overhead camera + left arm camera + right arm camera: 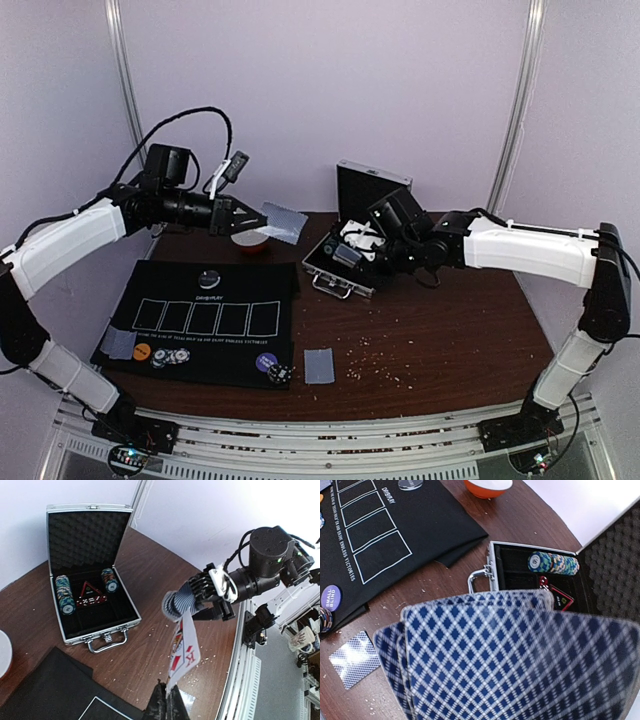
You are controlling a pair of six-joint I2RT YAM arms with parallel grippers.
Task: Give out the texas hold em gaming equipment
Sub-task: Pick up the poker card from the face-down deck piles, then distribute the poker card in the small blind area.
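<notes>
Playing card (283, 222), grey-blue diamond back, thin and glossy. Top view: my left gripper (250, 216) is clamped on one short edge. The card is held in the air above the red-and-white round bowl (250, 243), its long axis running 9-to-3 o'clock. The black fabric mat (180, 290) with five white-outlined boxes lies at 6–7 o'clock from the card, and my left arm is the nearer one.

Left wrist view: the card hangs stiff with a red king facing the lens. At 12–1 o'clock my right gripper (202, 597) is closed on the fanned deck (176, 605). The open aluminium case (107, 642), foam-lined, sits at 10 o'clock and holds the striped poker chips (65, 595).

Right wrist view: blue lattice card backs fill the frame and hide my fingers. A single flat card (352, 659) lies on the brown wooden table (445, 585) at 8 o'clock.
</notes>
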